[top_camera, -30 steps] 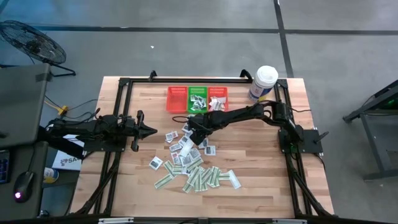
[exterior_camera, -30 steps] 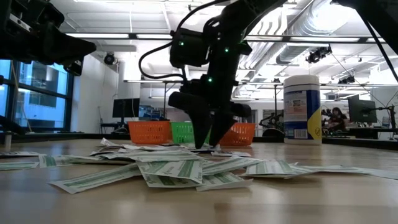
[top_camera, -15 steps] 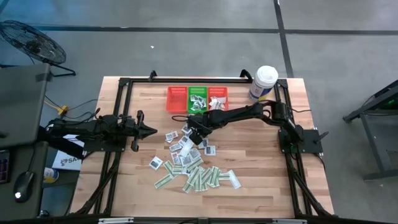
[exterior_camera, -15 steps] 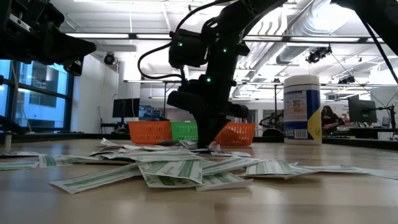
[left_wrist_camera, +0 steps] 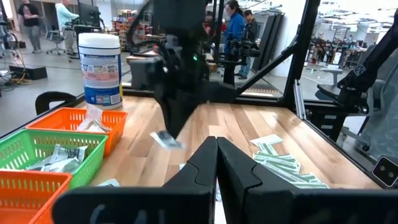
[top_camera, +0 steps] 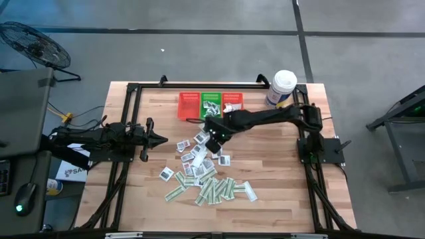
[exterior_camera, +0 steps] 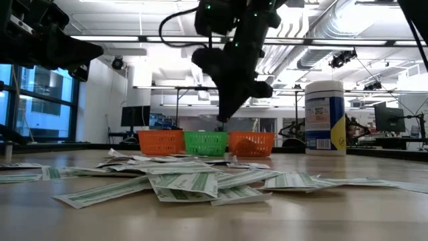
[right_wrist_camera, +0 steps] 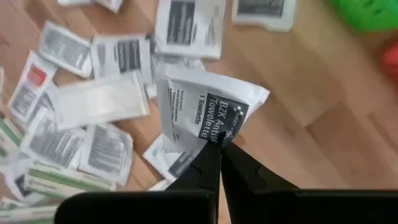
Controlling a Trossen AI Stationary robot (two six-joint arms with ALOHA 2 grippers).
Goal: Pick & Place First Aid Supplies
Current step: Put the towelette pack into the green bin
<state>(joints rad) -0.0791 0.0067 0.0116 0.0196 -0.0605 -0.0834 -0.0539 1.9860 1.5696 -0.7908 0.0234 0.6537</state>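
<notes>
Pinching a squarish white paper packet with dark print [right_wrist_camera: 208, 112] by its lower edge, the right gripper [right_wrist_camera: 219, 144] has its dark fingers closed together on it and holds it lifted clear of the table, above the scatter of packets. In the high view this gripper [top_camera: 212, 138] sits at the centre of the frame, just below the row of mesh baskets. In the low view the packet cannot be made out under the raised gripper [exterior_camera: 222, 115].

The remaining flat paper packets, white squarish ones and narrow green-and-white strips [top_camera: 202, 176], lie spread over the light wooden table [top_camera: 279, 179] from the centre toward the lower middle of the high view. The small red mesh basket [top_camera: 188, 105], green mesh basket [top_camera: 211, 104] and second red mesh basket [top_camera: 233, 103] stand side by side at upper centre, the last two holding a few packets.

The left gripper [top_camera: 161, 139] waits at the left of the table, its fingers pressed together, holding nothing.
</notes>
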